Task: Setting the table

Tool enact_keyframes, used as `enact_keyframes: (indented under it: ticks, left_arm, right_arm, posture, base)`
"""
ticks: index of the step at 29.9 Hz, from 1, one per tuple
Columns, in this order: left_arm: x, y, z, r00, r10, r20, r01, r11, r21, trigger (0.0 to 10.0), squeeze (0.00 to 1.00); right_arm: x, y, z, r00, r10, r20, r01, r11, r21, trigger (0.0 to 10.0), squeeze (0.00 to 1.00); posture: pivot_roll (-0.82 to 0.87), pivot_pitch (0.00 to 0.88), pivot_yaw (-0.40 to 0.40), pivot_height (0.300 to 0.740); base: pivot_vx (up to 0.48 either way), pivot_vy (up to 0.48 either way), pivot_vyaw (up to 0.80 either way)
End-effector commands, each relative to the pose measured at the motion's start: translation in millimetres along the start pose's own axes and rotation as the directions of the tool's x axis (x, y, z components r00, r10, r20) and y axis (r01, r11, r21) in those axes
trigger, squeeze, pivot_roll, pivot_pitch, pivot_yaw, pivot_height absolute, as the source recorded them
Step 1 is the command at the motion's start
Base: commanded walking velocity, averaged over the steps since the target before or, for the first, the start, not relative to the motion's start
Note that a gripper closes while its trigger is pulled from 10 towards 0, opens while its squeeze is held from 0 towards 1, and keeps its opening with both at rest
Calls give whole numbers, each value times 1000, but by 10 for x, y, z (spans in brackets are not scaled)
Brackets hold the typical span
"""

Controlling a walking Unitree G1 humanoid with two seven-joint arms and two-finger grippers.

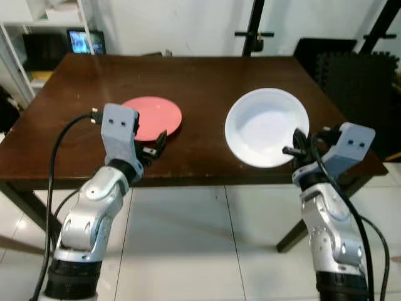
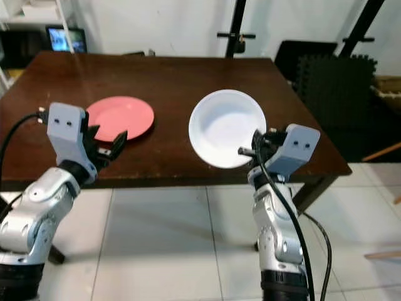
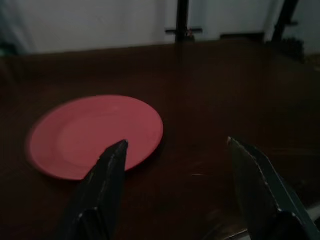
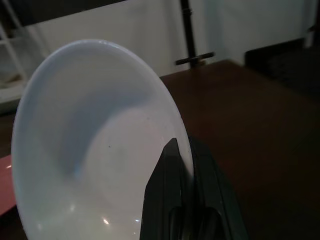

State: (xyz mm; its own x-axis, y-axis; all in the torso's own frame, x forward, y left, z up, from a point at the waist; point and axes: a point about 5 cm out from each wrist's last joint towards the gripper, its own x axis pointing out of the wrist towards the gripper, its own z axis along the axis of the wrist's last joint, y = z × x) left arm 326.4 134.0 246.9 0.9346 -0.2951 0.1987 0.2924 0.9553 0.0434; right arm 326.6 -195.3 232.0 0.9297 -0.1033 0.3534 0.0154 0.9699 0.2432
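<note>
A white bowl (image 1: 266, 127) is held above the right part of the dark wooden table (image 1: 207, 81), tilted. My right gripper (image 1: 298, 148) is shut on the bowl's near rim; in the right wrist view its fingers (image 4: 175, 175) pinch the rim of the bowl (image 4: 90, 135). A flat red plate (image 1: 153, 117) lies on the table's left part. My left gripper (image 1: 155, 145) hovers open just in front of the plate's near edge, a little to its right. In the left wrist view the plate lies mostly left of the gap between the fingertips (image 3: 116, 155), nothing between them.
The table's front edge (image 1: 200, 177) runs just before both arms, with white tiled floor (image 1: 188, 244) below. A shelf with a small screen (image 1: 86, 41) stands at the back left. Black stands (image 1: 254, 31) and dark foam mats (image 1: 357, 75) are behind and right of the table.
</note>
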Motion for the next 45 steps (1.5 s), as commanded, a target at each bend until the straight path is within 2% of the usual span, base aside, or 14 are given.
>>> enact_keyframes:
  ticks: [1, 10, 13, 16, 23, 25, 27, 31, 36, 40, 41, 42, 43, 45]
  left_arm:
    - [-37, 44, -16, 1000, 11, -6, -11, 1000, 12, 10000, 0]
    - [-38, 45, -12, 1000, 9, -5, -9, 1000, 15, 10000, 0]
    - [-41, 47, -7, 1000, 10, -4, -10, 1000, 22, 10000, 0]
    - [-68, 54, -2, 1000, 5, -4, -4, 997, 82, 10000, 0]
    - [-136, 83, 2, 1000, 8, -10, -7, 995, 96, 10000, 0]
    - [-150, 87, 4, 1000, 10, -12, -9, 995, 102, 10000, 0]
    - [-225, 67, 63, 1000, -23, -18, 25, 993, 120, 10000, 0]
    - [-294, 48, 114, 997, -72, -14, 73, 989, 129, 10000, 0]
    - [-392, 3, 247, 977, -211, -1, 209, 965, 156, 10000, 0]
    - [-434, -29, 305, 953, -303, -28, 303, 934, 187, 10000, 0]
    - [-450, -22, 320, 942, -334, -45, 336, 920, 204, 10000, 0]
    - [-450, -22, 320, 942, -334, -45, 336, 920, 204, 10000, 0]
    - [-474, -3, 340, 930, -360, -66, 366, 903, 224, 10000, 0]
    - [-481, 4, 345, 928, -365, -70, 371, 900, 228, 10000, 0]
  right_arm:
    - [-7, 14, -2, 1000, 3, 4, -3, 1000, 3, 10000, 0]
    - [9, 69, -26, 999, 33, -15, -33, 999, 16, 10000, 0]
    - [18, 137, -62, 996, 79, -47, -78, 996, 31, 10000, 0]
    - [36, 255, -140, 980, 166, -107, -158, 985, 75, 10000, 0]
    - [94, 350, -168, 969, 208, -130, -200, 977, 75, 10000, 0]
    - [105, 344, -176, 968, 210, -140, -202, 977, 71, 10000, 0]
    - [125, 252, -225, 952, 212, -222, -210, 977, 31, 10000, 0]
    - [138, 133, -224, 949, 187, -253, -182, 982, 45, 10000, 0]
    - [207, -99, -184, 951, 97, -294, -50, 985, 164, 10000, 0]
    - [245, -90, -104, 943, 153, -297, -82, 967, 239, 10000, 0]
    - [228, -43, -103, 907, 236, -350, -151, 956, 253, 10000, 0]
    - [228, -43, -103, 907, 236, -350, -151, 956, 253, 10000, 0]
    - [189, 21, -98, 833, 362, -418, -221, 911, 348, 10000, 0]
    - [177, 39, -90, 808, 401, -431, -229, 889, 398, 10000, 0]
  posture:
    - [20, 145, 29, 740]
    - [27, 143, 29, 740]
    - [27, 143, 29, 740]
    - [45, 145, 27, 740]
    - [64, 153, 22, 740]
    - [64, 153, 22, 740]
    - [86, 180, 23, 740]
    - [90, 192, 24, 740]
    - [99, 212, 30, 740]
    - [102, 218, 30, 740]
    - [100, 224, 30, 740]
    - [100, 224, 30, 740]
    - [94, 227, 25, 740]
    - [94, 227, 25, 740]
  base:
    - [450, 0, 0]
    - [452, 0, 0]
    - [450, 0, 0]
    - [450, 0, 0]
    - [449, 0, 0]
    - [446, 0, 0]
    - [120, 0, 0]
    - [0, 0, 0]
    - [0, 0, 0]
    - [0, 0, 0]
    - [0, 0, 0]
    - [0, 0, 0]
    - [0, 0, 0]
    - [0, 0, 0]
